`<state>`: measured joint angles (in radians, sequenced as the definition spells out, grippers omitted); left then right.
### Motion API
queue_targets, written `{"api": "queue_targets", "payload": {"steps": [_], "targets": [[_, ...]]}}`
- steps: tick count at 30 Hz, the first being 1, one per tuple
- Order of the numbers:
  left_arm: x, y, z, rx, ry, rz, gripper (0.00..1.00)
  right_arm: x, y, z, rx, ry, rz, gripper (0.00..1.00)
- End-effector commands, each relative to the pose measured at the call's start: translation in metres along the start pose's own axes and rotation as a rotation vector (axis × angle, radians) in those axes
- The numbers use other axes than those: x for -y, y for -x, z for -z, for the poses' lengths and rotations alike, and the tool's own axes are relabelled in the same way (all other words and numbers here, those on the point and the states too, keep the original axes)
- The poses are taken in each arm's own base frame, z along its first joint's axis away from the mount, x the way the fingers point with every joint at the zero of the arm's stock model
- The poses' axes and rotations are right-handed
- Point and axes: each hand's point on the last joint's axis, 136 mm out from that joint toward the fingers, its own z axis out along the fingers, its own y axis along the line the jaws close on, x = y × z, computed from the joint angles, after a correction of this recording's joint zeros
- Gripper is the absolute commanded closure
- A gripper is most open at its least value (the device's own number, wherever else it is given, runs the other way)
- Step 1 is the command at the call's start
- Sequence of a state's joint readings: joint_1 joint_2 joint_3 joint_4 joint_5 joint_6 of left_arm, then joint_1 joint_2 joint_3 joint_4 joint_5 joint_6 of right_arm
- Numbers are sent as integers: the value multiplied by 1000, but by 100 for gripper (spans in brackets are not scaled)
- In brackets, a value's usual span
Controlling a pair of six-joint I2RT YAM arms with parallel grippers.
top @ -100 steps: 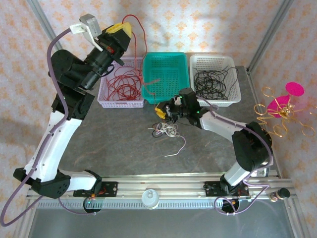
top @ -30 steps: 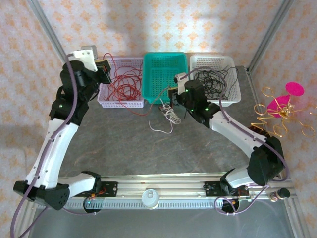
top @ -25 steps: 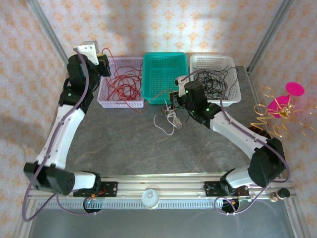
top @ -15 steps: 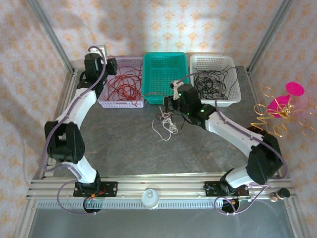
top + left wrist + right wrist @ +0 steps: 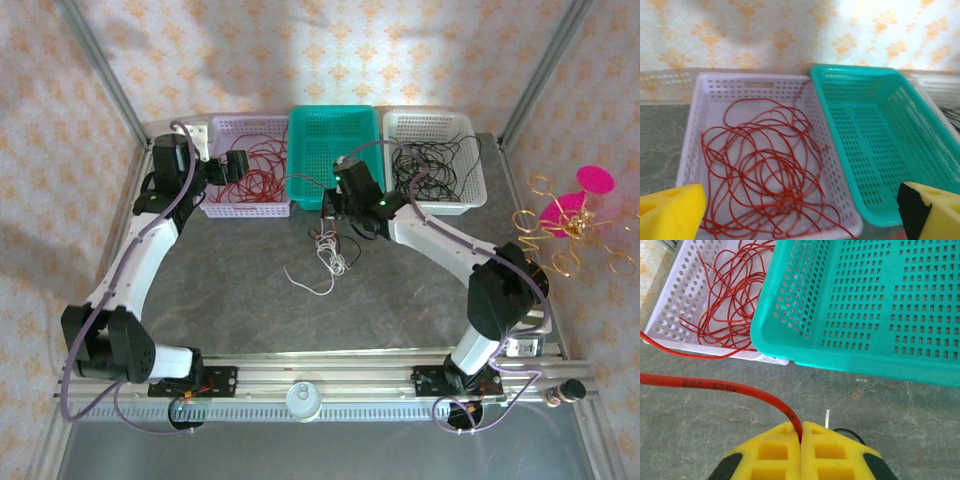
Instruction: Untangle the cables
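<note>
A tangle of red cables (image 5: 765, 170) lies in the lilac basket (image 5: 695, 145). My left gripper (image 5: 800, 215) hovers at that basket's left side, wide open, with nothing between its yellow fingers (image 5: 670, 212). In front of the teal basket (image 5: 335, 150), my right gripper (image 5: 328, 205) is shut on a red cable (image 5: 715, 386) that runs left toward the lilac basket (image 5: 677, 300). Its yellow jaws (image 5: 801, 426) pinch the strand tightly. A small clump of white and black cables (image 5: 327, 250) lies below it on the table, with a white tail (image 5: 305, 285) trailing left.
The teal basket (image 5: 880, 305) is empty. A white basket (image 5: 432, 160) at the back right holds black cables (image 5: 425, 165). A gold wire ornament with a pink top (image 5: 560, 225) stands at the right edge. Grey tabletop (image 5: 250, 300) lies open in front of the clump.
My left gripper has opened and let the red cable drop into the lilac basket, its arm swinging down toward the basket. My right gripper has closed on the red cable.
</note>
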<state>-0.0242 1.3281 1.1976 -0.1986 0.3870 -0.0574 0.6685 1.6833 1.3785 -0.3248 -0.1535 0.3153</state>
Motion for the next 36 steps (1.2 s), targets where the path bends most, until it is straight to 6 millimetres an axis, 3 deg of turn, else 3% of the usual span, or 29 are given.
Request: {"api": "queue_targets", "payload": {"steps": [1,3,6,13,17,24,26,31,36], "targets": [[64,-25,25,-117,-325,-114,3,-6,-1,1,-31,26,41,100],[98,-31,31,-118,-444,-187,3,-13,0,5,-21,74,101,100],[126,-44,25,-146,-524,-259,3,-23,0,14,2,138,210,100],[154,-55,14,-196,-696,-319,3,-26,5,42,99,190,509,100],[169,-65,20,-229,-775,-350,4,-23,16,51,131,211,526,100],[191,-90,17,-318,-853,-403,10,-32,15,56,117,266,555,100],[190,-92,11,-325,-842,-412,24,-35,15,58,116,281,561,100],[190,-80,4,-295,-792,-433,100,-34,17,61,132,272,564,100],[191,-67,11,-255,-748,-465,100,-27,24,64,181,229,532,100]]}}
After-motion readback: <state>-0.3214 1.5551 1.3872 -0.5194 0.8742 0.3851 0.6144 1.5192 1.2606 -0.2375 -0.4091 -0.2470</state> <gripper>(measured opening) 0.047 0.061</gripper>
